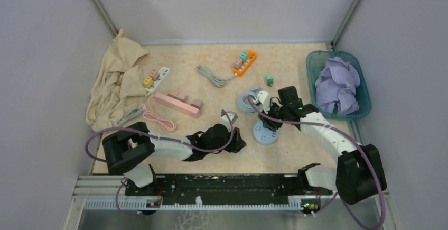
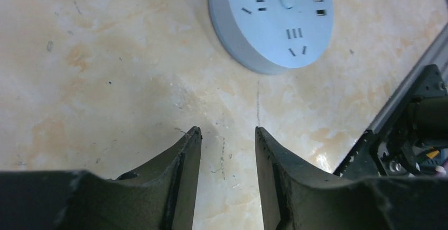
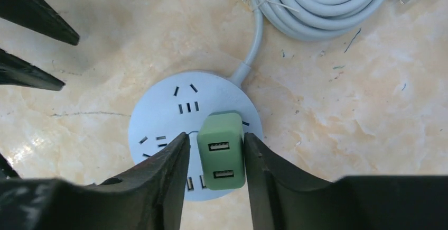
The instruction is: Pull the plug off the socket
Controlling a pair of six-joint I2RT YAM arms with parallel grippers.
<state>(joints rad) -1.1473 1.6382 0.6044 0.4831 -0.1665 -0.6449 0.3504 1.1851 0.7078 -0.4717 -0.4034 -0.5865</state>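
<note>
A round pale-blue socket lies on the table between the arms; it also shows in the left wrist view and the right wrist view. A green two-port USB plug stands plugged into it. My right gripper straddles the plug: the right finger touches its side and a small gap shows at the left finger. From above, the right gripper hides the plug. My left gripper is open and empty, low over bare table just left of the socket.
The socket's coiled grey cable lies behind it. Further back are a loose green plug, an orange power strip, a pink strip and a white strip. A beige cloth lies left; a teal basket stands right.
</note>
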